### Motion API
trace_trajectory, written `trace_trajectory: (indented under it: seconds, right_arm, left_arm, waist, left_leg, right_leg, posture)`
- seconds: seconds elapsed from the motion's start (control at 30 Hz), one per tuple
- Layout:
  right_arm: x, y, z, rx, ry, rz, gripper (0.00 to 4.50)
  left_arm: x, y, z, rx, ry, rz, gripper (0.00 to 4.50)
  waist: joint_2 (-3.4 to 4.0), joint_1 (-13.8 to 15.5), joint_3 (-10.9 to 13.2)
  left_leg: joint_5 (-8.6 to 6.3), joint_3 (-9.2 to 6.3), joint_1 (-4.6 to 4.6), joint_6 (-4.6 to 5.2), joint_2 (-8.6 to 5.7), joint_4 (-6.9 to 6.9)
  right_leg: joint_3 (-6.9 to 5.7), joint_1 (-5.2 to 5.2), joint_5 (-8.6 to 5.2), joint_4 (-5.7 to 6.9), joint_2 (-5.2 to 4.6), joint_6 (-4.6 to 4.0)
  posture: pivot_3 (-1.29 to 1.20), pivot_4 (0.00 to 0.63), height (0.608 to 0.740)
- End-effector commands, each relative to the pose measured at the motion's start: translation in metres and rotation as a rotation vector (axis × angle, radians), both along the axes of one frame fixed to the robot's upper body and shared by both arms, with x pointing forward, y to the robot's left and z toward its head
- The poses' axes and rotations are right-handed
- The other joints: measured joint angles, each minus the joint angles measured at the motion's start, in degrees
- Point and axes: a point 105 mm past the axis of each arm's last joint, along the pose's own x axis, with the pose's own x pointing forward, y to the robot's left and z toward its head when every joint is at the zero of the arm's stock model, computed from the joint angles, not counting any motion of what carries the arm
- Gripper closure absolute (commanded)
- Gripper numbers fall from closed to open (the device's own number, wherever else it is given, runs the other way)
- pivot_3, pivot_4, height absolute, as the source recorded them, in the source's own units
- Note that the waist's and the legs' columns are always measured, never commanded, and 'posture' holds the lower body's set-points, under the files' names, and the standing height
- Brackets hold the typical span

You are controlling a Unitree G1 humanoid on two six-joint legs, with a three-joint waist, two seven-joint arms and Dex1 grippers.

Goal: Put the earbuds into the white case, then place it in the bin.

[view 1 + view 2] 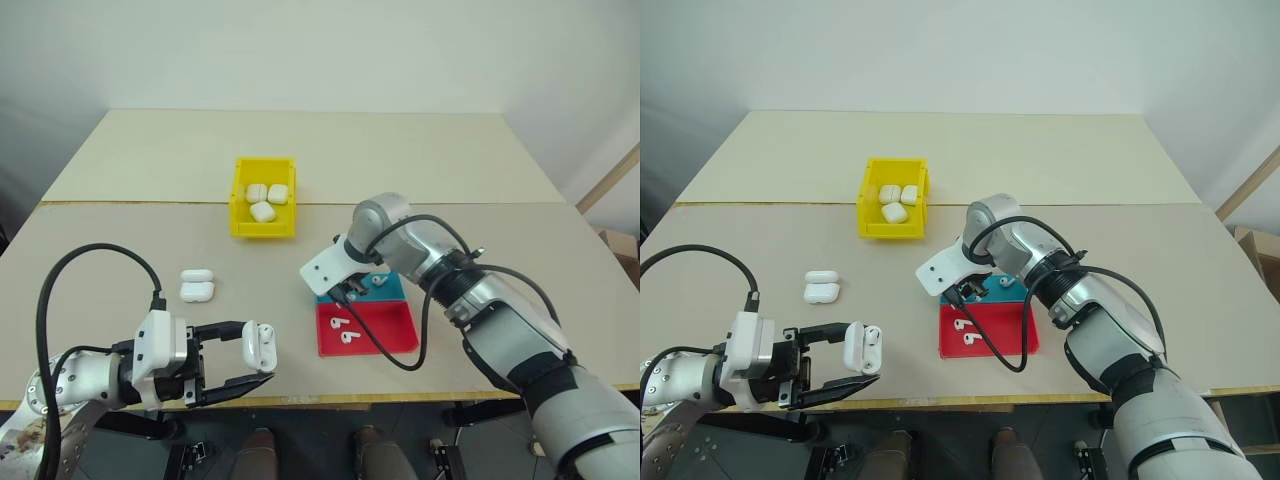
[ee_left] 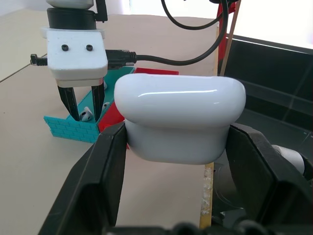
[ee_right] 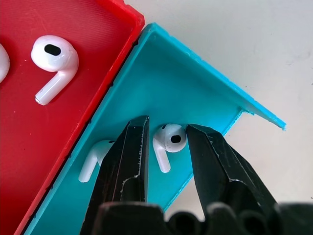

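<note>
The left gripper (image 1: 262, 362) clamps a glossy, rounded white case (image 1: 258, 344) with its lid open, well short of the tall-walled yellow bin (image 1: 240, 208), which holds three similar cases. Two more closed cases (image 1: 196, 286) lie nearer the bin. The right gripper (image 3: 165, 131) points down into the shallow blue tray (image 3: 195, 83), fingers narrowly apart around a tiny stemmed earbud (image 3: 167, 139); a second earbud (image 3: 93, 157) lies just beside them. The adjoining ribbed red tray (image 1: 395, 332) holds two more

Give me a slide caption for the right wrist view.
Right gripper straddles an earbud in the blue tray, beside the red tray.
</note>
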Motion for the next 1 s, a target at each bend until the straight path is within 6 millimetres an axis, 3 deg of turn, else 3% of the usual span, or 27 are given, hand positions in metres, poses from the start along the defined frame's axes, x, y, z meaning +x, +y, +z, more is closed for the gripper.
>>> trace_trajectory:
  seconds: [0.03, 1.0]
  right_arm:
    - [0.0047, -0.0003, 0.0083, -0.001, -0.035, 0.016, 2.88]
    - [0.006, -0.005, 0.0042, -0.042, -0.051, 0.121, 2.88]
  left_arm:
    - [-0.0037, -0.0061, 0.0066, 0.003, -0.046, -0.03, 1.7]
    - [-0.0025, -0.0069, 0.0066, 0.003, -0.05, -0.027, 1.7]
  waist:
    - [0.0, 0.0, 0.0]
    - [0.0, 0.0, 0.0]
  left_leg:
    - [0.0, 0.0, 0.0, 0.0, 0.0, 0.0]
    - [0.0, 0.0, 0.13, 0.0, 0.01, -0.01]
  right_leg:
    - [0.0, 0.0, 0.0, 0.0, 0.0, 0.0]
    - [0.0, 0.11, 0.0, 0.0, 0.0, -0.01]
  posture:
    - [0.0, 0.15, 0.74]
    - [0.0, 0.15, 0.74]
